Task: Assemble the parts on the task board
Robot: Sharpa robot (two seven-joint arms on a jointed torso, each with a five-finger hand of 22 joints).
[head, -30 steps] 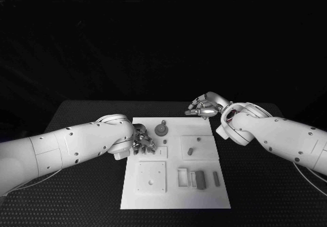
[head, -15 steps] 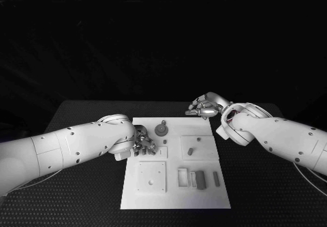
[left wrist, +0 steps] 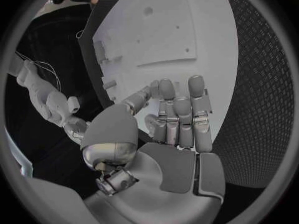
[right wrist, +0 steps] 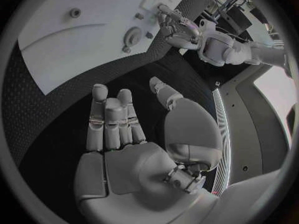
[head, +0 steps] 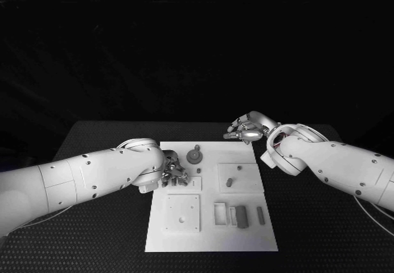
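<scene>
The white task board [head: 212,239] lies in the middle of the black table. On it are a round grey part [head: 195,156] near the far edge, a small grey peg [head: 230,182] in a square recess, and grey bars [head: 241,216] near the front. My left hand [head: 172,174] hovers at the board's left edge beside a small raised plate [head: 193,182]. In the left wrist view this hand [left wrist: 171,129] has its fingers bent and holds a small part. My right hand [head: 245,130] is off the board's far right corner, above the table. Its fingers [right wrist: 115,119] are extended and empty.
A square plate with a centre hole [head: 182,212] sits at the board's front left. Black textured table [head: 320,227] runs on both sides of the board. In the right wrist view the board [right wrist: 74,35] and my left hand [right wrist: 177,27] lie ahead of the right palm.
My left hand has crept slightly further in over the board's left edge. The right hand has stayed in place.
</scene>
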